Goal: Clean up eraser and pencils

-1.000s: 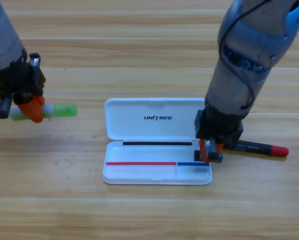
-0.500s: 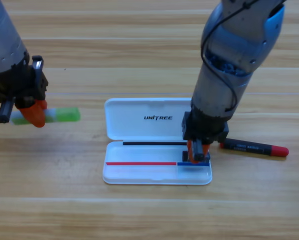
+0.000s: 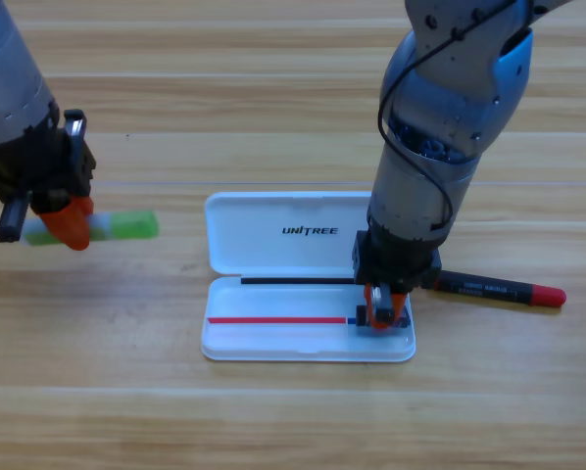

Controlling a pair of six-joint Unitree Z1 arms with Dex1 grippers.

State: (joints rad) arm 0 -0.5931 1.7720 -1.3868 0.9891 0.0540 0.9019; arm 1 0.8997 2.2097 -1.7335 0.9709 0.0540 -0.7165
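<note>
I hold the right claw pinching the eraser over the case's four-o'clock corner, while the left claw at nine o'clock grips the green pencil lying crosswise.

on the wooden counter an open white case lies in the middle. the right gripper points down into the case's lower right compartment, its orange fingers around the dark eraser. the black and red pencil lies just right of the case. at the left, the left gripper grips the green and pale pencil.
</note>
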